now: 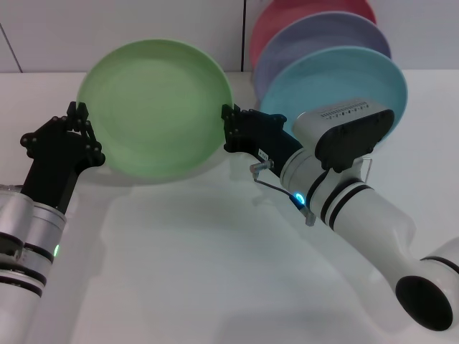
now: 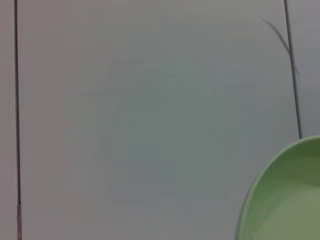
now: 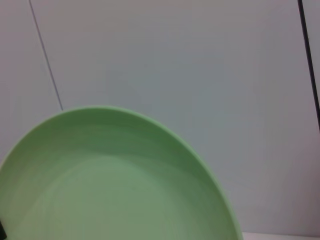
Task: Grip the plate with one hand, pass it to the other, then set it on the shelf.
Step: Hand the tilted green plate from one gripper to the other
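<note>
The light-green plate (image 1: 154, 107) hangs tilted above the table, its face towards me. My right gripper (image 1: 229, 130) is shut on its right rim; the plate (image 3: 110, 185) fills the lower part of the right wrist view. At the plate's left rim my left gripper (image 1: 84, 133) is shut, its fingers closed on the edge. Only a corner of the plate (image 2: 290, 200) shows in the left wrist view. The wire shelf (image 1: 260, 167) stands behind my right arm, mostly hidden by it.
A turquoise plate (image 1: 344, 75), a lavender plate (image 1: 315, 36) and a pink plate (image 1: 280, 18) stand upright in the shelf at the back right. The white table (image 1: 186, 265) spreads out in front. A panelled wall is behind.
</note>
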Available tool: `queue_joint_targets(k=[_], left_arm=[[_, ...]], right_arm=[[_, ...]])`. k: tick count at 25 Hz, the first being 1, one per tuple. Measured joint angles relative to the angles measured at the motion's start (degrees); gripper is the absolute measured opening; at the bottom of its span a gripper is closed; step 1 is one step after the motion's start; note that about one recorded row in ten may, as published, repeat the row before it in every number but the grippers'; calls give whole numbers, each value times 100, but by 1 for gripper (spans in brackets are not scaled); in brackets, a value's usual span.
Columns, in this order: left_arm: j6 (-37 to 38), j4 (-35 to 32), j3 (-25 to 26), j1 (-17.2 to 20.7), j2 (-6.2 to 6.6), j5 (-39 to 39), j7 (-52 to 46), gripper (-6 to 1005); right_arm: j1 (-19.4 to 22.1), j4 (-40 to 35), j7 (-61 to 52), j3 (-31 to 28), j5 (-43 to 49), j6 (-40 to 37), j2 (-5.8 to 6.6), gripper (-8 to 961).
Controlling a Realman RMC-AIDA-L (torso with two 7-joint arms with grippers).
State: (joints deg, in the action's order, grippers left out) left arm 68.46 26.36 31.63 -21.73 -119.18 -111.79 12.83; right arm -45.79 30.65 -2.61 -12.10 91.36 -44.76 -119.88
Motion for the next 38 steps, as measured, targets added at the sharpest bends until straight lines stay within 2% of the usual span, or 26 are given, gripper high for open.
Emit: queue_joint_targets(k=[23,25,31,38], left_arm=[[48,-26,28,56,8,-52,-58,35],[56,-44,45,56,16,-40,-60,205],[350,-78,69,161,34,-35,-126,328],[1552,16,78,517,89,-140,-791,493]], right_arm=[[44,11,4,-31,2,-49,0,21],[44,11,5,-42,5,-51,0,21],[43,-4,6,-54,13,-47,-1,20],[36,-41,8,-66,9,-34,1,20]])
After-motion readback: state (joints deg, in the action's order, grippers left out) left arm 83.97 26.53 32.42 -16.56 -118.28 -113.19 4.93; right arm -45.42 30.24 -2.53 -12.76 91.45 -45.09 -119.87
